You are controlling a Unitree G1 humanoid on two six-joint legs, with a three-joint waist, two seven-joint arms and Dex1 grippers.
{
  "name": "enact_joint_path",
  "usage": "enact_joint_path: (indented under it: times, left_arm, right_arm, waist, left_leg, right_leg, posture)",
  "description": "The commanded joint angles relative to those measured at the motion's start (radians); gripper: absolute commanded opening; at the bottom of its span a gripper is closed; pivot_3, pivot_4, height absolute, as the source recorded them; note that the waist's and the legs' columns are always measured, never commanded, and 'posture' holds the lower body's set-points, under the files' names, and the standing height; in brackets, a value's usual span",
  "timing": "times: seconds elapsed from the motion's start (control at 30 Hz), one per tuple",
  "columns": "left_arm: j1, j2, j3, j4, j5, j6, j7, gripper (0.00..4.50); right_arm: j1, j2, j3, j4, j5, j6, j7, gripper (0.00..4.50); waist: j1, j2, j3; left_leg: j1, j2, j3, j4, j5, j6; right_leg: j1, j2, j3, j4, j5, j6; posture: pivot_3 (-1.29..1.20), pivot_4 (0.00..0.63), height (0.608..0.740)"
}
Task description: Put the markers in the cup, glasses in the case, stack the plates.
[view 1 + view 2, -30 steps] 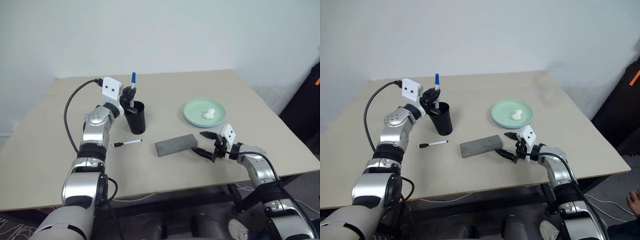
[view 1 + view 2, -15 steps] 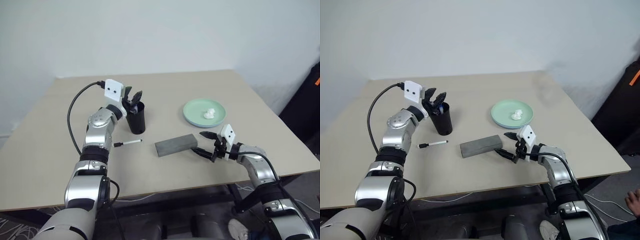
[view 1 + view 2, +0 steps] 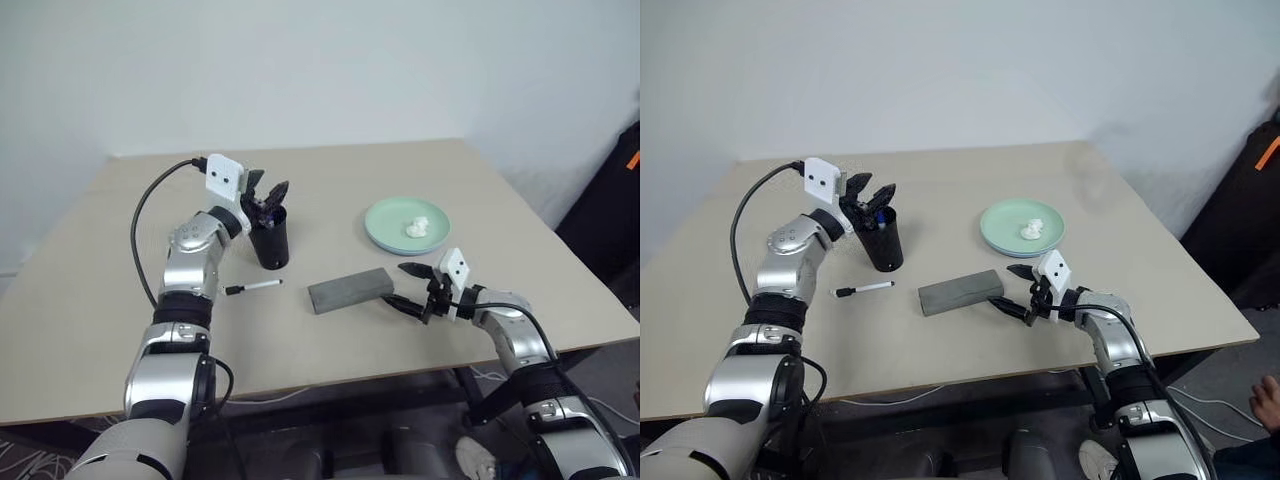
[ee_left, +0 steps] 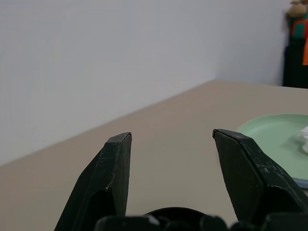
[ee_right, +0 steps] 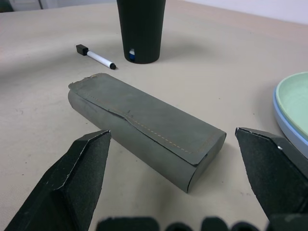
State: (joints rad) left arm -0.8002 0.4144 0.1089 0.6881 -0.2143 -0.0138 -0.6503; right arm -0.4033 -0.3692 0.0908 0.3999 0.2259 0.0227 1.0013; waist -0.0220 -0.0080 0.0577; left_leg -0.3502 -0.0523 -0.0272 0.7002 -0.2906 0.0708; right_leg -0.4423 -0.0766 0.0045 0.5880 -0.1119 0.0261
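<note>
Since a second before, the blue-capped marker point(image 3: 881, 212) had dropped from the left end effector point(image 3: 266, 195) into the black tapered cup point(image 3: 270, 240), only its cap tip showing at the rim, and the fingers that had clamped it now stood apart, empty, just above the cup's mouth. No writing could be read on anything. The right end effector point(image 5: 187, 168) hung wide open and empty just beside the closed grey case point(image 5: 144, 127), a soft-looking, stitched, long low box. The black-capped marker point(image 3: 253, 287) lay flat on the matte beige tabletop point(image 3: 90, 300) between cup and case. The mint green plate point(image 3: 407, 225) sat stacked on the light blue plate point(image 5: 284, 126), carrying a small white lump point(image 3: 417, 228).
</note>
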Motion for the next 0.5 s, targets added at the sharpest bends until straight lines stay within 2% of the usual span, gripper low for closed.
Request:
enact_joint_path:
  times: [0.03,0.1,0.2,0.3,0.4,0.5]
  left_arm:
    - [-0.051,0.096,0.005,-0.12,-0.084,0.091,-0.227,2.8]
    - [-0.042,0.178,-0.03,-0.191,-0.121,0.175,-0.414,2.8]
    - [-0.028,0.24,-0.062,-0.235,-0.133,0.247,-0.533,2.8]
    - [-0.01,0.314,-0.11,-0.265,-0.119,0.297,-0.66,3.41]
    - [0.003,0.37,-0.163,-0.259,-0.081,0.31,-0.75,4.4]
    - [0.015,0.425,-0.245,-0.237,-0.009,0.284,-0.835,4.46]
  right_arm:
    - [-0.029,-0.001,-0.012,-0.018,0.005,-0.015,0.0,4.5]
    - [-0.029,0.0,-0.01,-0.017,0.005,-0.015,0.0,4.5]
    - [-0.03,0.0,-0.009,-0.017,0.006,-0.014,-0.001,4.5]
    - [-0.031,0.0,-0.008,-0.016,0.006,-0.014,-0.002,4.5]
    - [-0.032,-0.001,-0.007,-0.016,0.006,-0.014,-0.002,4.5]
    - [-0.034,-0.001,-0.006,-0.013,0.005,-0.015,-0.001,4.5]
  waist:
    - [-0.001,0.0,0.0]
    - [-0.006,-0.001,0.0]
    - [-0.011,0.0,0.0]
    - [-0.01,0.0,0.0]
    - [-0.012,0.0,0.0]
    - [-0.019,0.0,0.001]
  left_leg:
    - [0.0,0.0,0.0,0.0,0.0,0.0]
    - [-0.001,0.001,0.001,0.0,0.0,0.0]
    - [-0.001,0.004,0.002,0.0,-0.001,-0.001]
    - [0.0,0.005,0.002,0.0,-0.002,-0.001]
    - [0.001,0.006,0.004,0.0,-0.002,-0.001]
    - [0.002,0.008,0.008,-0.001,-0.002,-0.002]
  right_leg:
    - [0.0,0.0,0.0,0.0,0.0,0.0]
    - [-0.002,0.002,0.001,0.0,0.0,0.0]
    - [-0.002,0.006,0.004,-0.001,0.0,0.0]
    - [-0.001,0.007,0.005,-0.001,0.0,0.0]
    - [-0.001,0.008,0.006,-0.001,-0.001,-0.001]
    - [-0.001,0.009,0.008,0.0,-0.001,-0.001]
  posture:
    - [0.0,0.0,0.728]
    - [0.0,0.0,0.728]
    - [0.0,0.0,0.728]
    - [0.0,0.0,0.728]
    - [0.0,0.0,0.728]
    - [0.0,0.0,0.728]
